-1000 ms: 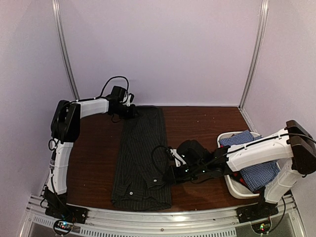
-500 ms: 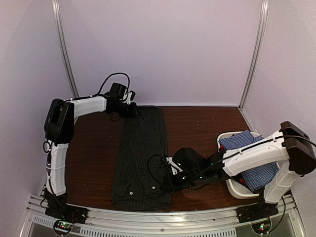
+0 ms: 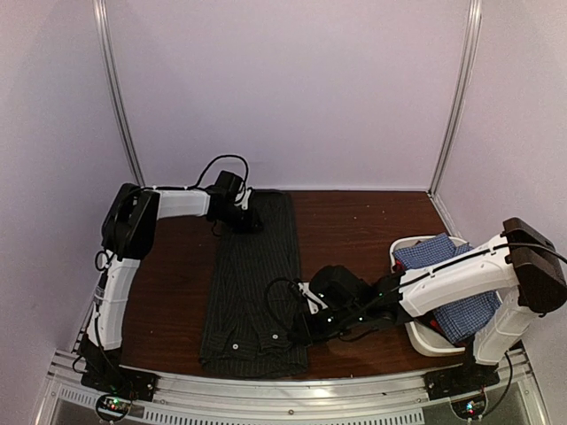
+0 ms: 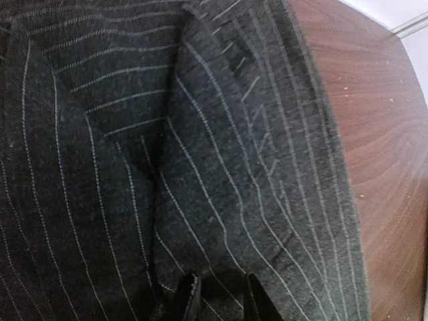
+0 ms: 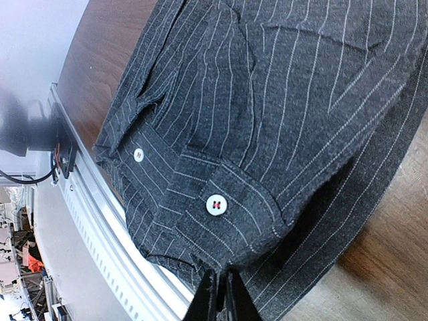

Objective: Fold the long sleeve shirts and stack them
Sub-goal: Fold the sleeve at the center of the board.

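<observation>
Two shirts seen. One black shirt [image 3: 252, 283] lies flat: right gripper [image 5: 219, 292] pinches its 5 o'clock edge; left gripper [image 4: 224, 304] at 12 o'clock, hold unclear. One checked shirt [image 3: 465, 312], 3 o'clock.

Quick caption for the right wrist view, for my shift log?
Right gripper pinched on the edge of the black pinstriped shirt, just below a white cuff button.

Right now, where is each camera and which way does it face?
Top external: above, behind the bases, looking down at the table; both arms show.
Left wrist: over the far end of the black pinstriped shirt, facing down; left hand tips show.
Right wrist: low at its near edge; right hand tips show.
All three see that shirt.
</observation>
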Robot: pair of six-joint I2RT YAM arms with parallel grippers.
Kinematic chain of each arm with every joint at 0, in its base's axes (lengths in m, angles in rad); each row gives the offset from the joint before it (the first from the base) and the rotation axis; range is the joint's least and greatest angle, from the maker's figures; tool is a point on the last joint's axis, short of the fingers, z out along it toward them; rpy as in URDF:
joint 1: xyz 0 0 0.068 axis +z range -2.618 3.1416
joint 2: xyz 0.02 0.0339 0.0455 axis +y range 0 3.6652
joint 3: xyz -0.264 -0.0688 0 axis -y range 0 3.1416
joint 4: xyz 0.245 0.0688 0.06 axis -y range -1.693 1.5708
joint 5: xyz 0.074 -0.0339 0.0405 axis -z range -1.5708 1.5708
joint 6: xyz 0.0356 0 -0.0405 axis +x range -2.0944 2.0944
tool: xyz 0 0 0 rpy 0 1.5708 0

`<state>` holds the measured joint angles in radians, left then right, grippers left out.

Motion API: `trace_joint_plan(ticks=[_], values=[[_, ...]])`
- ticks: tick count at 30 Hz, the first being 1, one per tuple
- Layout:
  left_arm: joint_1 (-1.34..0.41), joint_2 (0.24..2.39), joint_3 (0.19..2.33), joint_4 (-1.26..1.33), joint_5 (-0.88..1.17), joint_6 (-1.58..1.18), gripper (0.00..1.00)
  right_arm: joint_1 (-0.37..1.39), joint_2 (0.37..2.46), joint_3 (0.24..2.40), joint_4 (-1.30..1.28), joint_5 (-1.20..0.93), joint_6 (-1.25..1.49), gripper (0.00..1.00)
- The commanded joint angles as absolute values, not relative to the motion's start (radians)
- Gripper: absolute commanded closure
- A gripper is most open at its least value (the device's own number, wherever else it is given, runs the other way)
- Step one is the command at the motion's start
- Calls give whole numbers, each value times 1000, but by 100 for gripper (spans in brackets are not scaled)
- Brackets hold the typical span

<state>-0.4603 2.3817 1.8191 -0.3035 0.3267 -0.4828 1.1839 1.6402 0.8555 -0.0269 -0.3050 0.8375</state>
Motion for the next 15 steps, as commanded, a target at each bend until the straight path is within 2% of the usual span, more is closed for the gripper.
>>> trace_joint_plan(ticks=[1,6,12,15], values=[[-440,2434,1883,-296,306,-491,76,1194,1612,832,-29,-278,837,89],[-434,2442,1923,-320,302,-480,76,1194,1562,828,-71,-247,829,78],[-434,2395,1958,-354,307,-461,75,1178,1501,875,-142,-186,792,60],[-435,2348,1957,-361,303,-457,74,1156,1512,905,-146,-183,769,57]])
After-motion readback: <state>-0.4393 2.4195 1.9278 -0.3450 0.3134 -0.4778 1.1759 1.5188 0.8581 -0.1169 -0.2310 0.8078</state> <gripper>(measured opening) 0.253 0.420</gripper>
